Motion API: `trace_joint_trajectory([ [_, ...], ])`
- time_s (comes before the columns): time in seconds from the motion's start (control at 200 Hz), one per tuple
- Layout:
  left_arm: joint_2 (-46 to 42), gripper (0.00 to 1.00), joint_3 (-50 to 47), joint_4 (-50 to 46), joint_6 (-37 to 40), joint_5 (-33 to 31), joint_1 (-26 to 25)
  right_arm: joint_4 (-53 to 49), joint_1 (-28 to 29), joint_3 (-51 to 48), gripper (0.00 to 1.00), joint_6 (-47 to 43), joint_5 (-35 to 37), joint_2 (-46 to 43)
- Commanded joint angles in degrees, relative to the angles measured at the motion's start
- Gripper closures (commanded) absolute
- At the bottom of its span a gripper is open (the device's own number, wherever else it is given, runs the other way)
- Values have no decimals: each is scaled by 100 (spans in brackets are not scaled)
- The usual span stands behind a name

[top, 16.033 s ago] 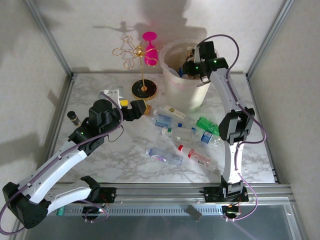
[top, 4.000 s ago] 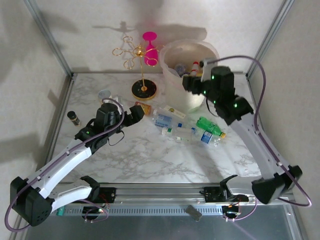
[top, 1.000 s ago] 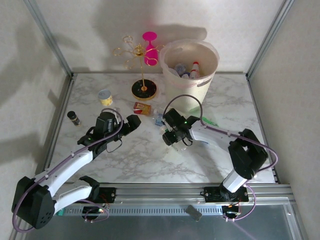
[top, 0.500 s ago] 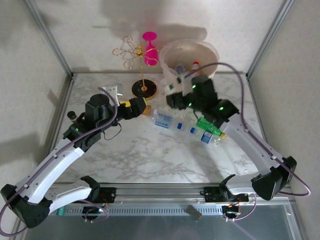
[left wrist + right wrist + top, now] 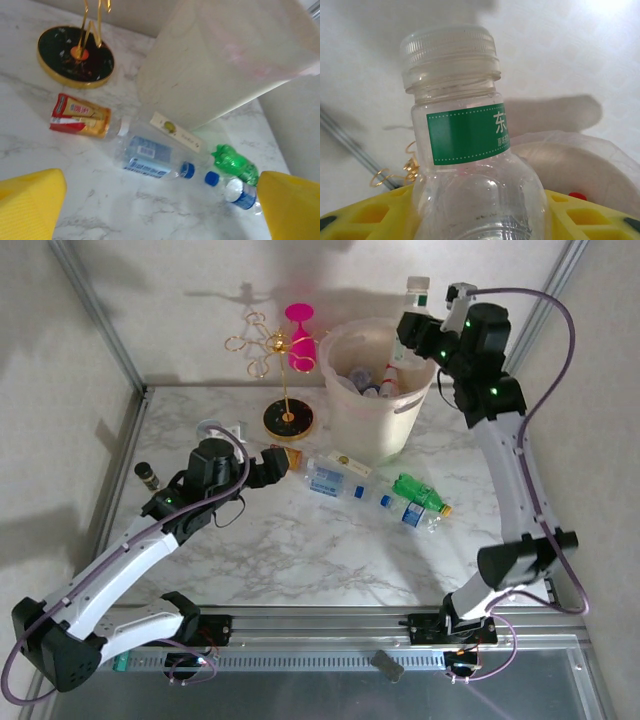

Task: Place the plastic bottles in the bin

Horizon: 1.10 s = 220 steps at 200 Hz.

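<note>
**Worktop and enclosure.** The worktop (image 5: 300, 555) is a white slab with grey marble veining. It is bounded by pale walls (image 5: 170, 275), slanting aluminium posts (image 5: 98, 312) and a metal rail (image 5: 330, 623) along the near edge, where the arm bases are bolted.

**Bin.** The bin (image 5: 372, 425) stands at the far middle-right of the worktop. Several plastic bottles (image 5: 372, 380) lie inside it, one with a red cap.

**Right arm.** The right claw (image 5: 420, 328) is raised above the bin's far right rim. It is clamped on an upright clear green-labelled bottle (image 5: 415, 295) with a pale cap. In the right wrist view, yellow fingers (image 5: 365, 222) flank the lower body of this bottle.

**Left arm.** The left claw (image 5: 277, 463) hangs well above the worktop with its yellow fingertips (image 5: 30, 205) wide apart and nothing between them. Just beyond it lies a small red and yellow carton (image 5: 80, 116).

**Loose bottles.** All lie on their sides in front of the bin:
- a clear blue-labelled bottle (image 5: 145, 156);
- a green bottle (image 5: 234, 160);
- a smaller blue-capped bottle (image 5: 239, 195), touching the green one.

**Other objects.**
- A gold wire stand (image 5: 285, 355) carrying a pink glass (image 5: 300, 335) rises from a dark round base (image 5: 76, 55) to the left of the bin.
- A tiny dark vial (image 5: 147, 475) stands near the left edge.
</note>
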Motion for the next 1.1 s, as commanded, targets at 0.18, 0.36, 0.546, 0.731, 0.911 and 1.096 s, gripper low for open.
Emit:
trace_joint_trajectory([
  [0.18,94,3,-170,272,182,-160,-29,-777,-24,1845,59,142,167,1786],
  [0.36,68,3,-204,284,205,-162,-29,-1376,136,2205,59,-514,1221,2272],
  [0.546,107,3,-205,301,196,-114,-29,-1577,324,2083,58,-1358,2480,2408],
  [0.731,140,3,-194,302,177,-67,-2,-1570,492,1756,56,-1809,2937,2519],
  [0.911,121,3,-196,302,128,-112,50,-1672,520,1708,53,-1827,2901,2787],
  [1.096,103,3,-209,314,100,-103,77,-1728,530,1753,42,-1799,2800,2891],
])
